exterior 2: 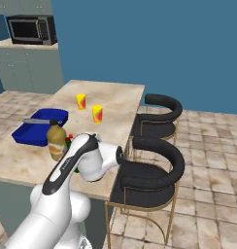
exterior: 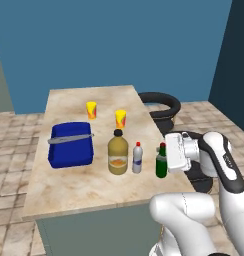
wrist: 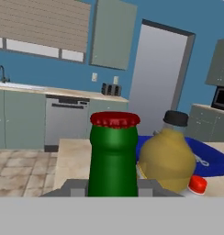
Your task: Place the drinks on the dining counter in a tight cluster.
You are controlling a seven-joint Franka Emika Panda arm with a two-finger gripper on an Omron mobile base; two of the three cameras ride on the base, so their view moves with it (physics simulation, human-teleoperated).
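While the slim green bottle [exterior: 161, 162] stands upright near the dining counter [exterior: 69, 185] front-right edge, your gripper [exterior: 166, 156] is clamped on its body from the right, arm bent low w/ hand level. Just left: silver-white bottle [exterior: 137, 158], then amber bottle [exterior: 118, 153], blue tray [exterior: 70, 145], two yellow cups [exterior: 91, 110] behind.

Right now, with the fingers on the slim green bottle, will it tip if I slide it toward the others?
Probably rigid. The green bottle is tall and narrow, so a high push may tip it. The silver-white bottle stands close, so it could get knocked.
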